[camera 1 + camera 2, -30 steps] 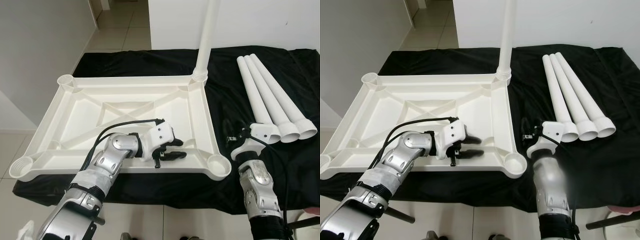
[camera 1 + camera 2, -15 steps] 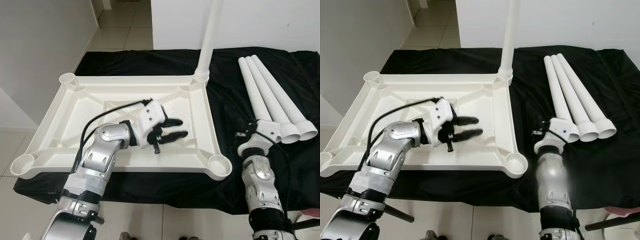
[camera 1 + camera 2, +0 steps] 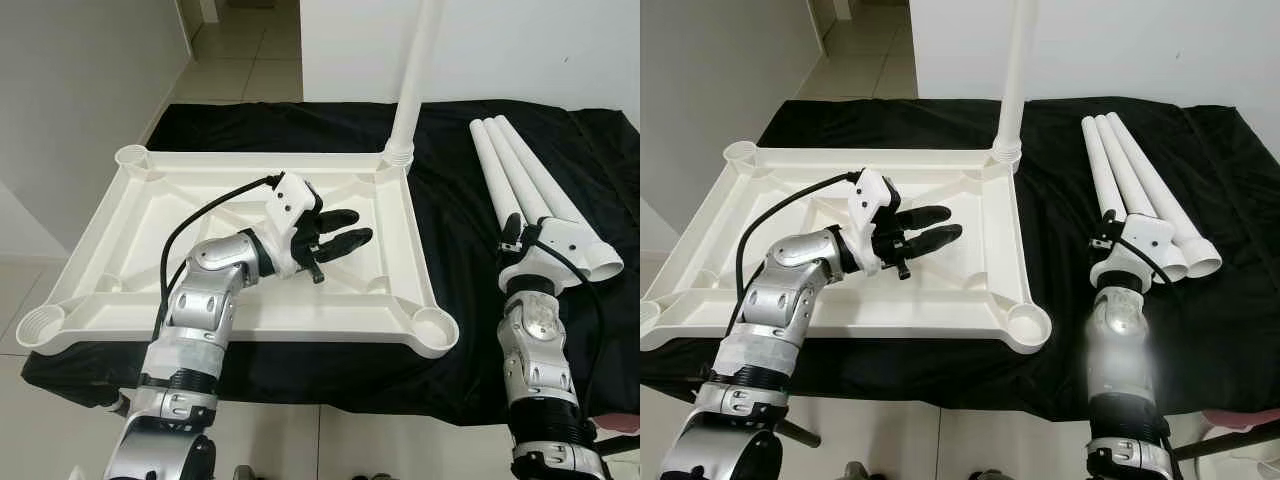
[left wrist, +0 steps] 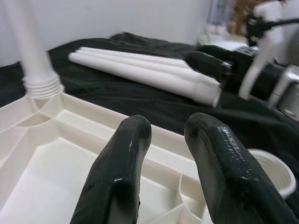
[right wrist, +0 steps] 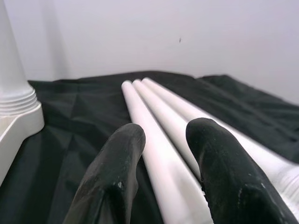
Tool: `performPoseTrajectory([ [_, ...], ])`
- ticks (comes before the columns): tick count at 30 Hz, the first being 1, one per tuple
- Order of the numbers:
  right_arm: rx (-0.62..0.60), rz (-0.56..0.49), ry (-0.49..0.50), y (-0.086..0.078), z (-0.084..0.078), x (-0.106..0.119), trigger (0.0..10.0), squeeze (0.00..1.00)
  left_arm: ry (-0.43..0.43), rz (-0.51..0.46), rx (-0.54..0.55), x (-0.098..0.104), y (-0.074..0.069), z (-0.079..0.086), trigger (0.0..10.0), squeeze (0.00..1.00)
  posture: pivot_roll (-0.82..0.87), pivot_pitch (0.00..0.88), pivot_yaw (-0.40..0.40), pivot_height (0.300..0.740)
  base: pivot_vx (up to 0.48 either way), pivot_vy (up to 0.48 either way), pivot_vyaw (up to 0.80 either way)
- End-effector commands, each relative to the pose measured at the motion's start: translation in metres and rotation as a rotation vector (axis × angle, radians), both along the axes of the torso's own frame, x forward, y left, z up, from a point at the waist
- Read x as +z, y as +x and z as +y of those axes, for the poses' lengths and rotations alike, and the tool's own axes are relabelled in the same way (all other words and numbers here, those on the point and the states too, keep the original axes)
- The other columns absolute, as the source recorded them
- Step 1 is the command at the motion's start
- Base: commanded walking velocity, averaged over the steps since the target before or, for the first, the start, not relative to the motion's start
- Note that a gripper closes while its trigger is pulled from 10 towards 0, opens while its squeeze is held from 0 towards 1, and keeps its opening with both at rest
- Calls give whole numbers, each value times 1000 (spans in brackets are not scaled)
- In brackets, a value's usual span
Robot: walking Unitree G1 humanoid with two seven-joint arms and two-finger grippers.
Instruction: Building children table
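1. The right pincer (image 5: 161, 163) has its fingers apart, holding nothing, just above the wide ends of the three loose legs (image 3: 530, 190), seemingly lined up to take one.
2. The left pincer (image 3: 340, 238), fingers slightly apart and empty, hovers over the upturned tabletop (image 3: 150, 290), perhaps to steady it.
3. One leg (image 3: 415, 70) already stands in the 1 o'clock corner socket (three sockets wait open).
4. The spare legs lie side by side at 3 o'clock on the black cloth (image 3: 460, 230).

The right gripper (image 5: 163, 154), fingers parted, hovers over three white legs (image 5: 159, 116) lying side by side on black cloth (image 5: 70, 140).
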State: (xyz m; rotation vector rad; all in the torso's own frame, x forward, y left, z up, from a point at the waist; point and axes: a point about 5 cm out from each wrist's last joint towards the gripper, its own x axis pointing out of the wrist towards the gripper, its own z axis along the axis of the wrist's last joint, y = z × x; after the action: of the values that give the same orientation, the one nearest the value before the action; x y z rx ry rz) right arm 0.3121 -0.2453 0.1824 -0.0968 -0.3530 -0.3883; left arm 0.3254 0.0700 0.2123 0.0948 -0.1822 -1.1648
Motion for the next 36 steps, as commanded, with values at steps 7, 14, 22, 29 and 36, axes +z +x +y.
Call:
performPoseTrajectory([
  [7,-66,-9,-20,-7,-5,0,10000,0,-220,105,653,-10,18,21,10000,0,-68,49,23,740,0,0,0],
  [14,102,-75,-32,-3,27,9,10000,0,-246,87,676,-10,15,25,10000,0,-55,31,14,740,0,0,0],
  [22,132,-57,-19,-1,34,5,10000,0,-245,62,743,-9,16,30,10000,0,-50,23,8,740,0,0,0],
  [29,157,-20,-22,0,37,-3,10000,0,-201,7,797,-13,15,33,10000,0,-50,16,0,740,0,0,0],
  [36,89,33,-8,2,24,-11,10000,0,-129,-24,656,-21,3,12,10000,0,-48,32,5,740,0,0,0],
])
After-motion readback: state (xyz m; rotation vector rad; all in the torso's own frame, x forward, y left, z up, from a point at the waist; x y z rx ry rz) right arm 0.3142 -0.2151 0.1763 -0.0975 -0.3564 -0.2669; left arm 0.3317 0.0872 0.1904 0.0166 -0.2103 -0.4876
